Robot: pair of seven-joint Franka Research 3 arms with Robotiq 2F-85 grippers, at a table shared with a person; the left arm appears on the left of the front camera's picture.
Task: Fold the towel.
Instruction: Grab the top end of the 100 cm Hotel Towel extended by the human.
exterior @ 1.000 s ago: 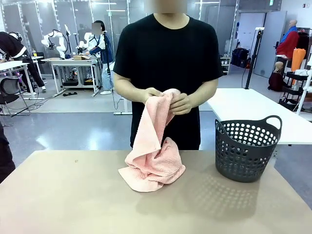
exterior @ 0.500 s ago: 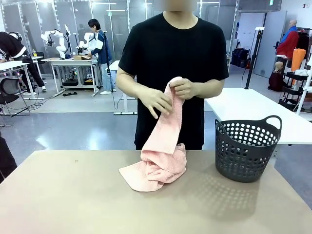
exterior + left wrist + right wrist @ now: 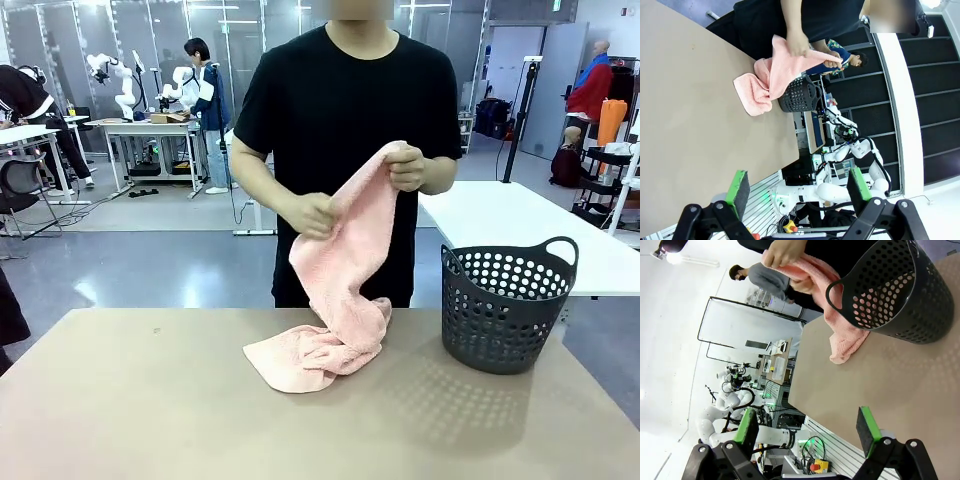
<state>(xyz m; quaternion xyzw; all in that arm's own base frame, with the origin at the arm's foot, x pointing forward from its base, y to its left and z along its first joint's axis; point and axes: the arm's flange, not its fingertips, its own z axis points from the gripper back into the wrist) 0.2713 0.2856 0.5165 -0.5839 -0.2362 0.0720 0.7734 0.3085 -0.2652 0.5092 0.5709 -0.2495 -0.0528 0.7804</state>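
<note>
Nearest to me, the left jaws stand wide apart and hold nothing, hanging above bare worktop (image 3: 685, 125) well short of the cloth. The right jaws are likewise spread wide and empty, over the worktop on the basket side.

Farther out, the towel (image 3: 345, 265) is partly on the surface and partly in the air. Its lower end lies bunched on the worktop's far half, about midway across. The rest rises as a twisted length to the person standing at the far edge. The dark perforated basket (image 3: 505, 310) stands to the right of the heap, near it but apart.

At the far side, the person's raised hand (image 3: 408, 165) pinches one upper corner. The lower hand (image 3: 310, 215) grips the towel's edge further down. I judge the fold not yet begun: the towel is being shaken out or sorted, not laid flat.

Hazards as I assess them:
- Reaching in now would put either arm among the person's hands. Cause: the towel is not released.
- A grasp on the heap would likely catch several layers or a mid-fold, giving a crooked fold. Cause: only a corner at the near left lies exposed on the surface; the rest of the heap is bunched.
- A sideways drag by the right arm could snag the basket or push it over. Cause: its closeness to the heap.
- The towel could slide off the far edge if it is dropped carelessly.
</note>
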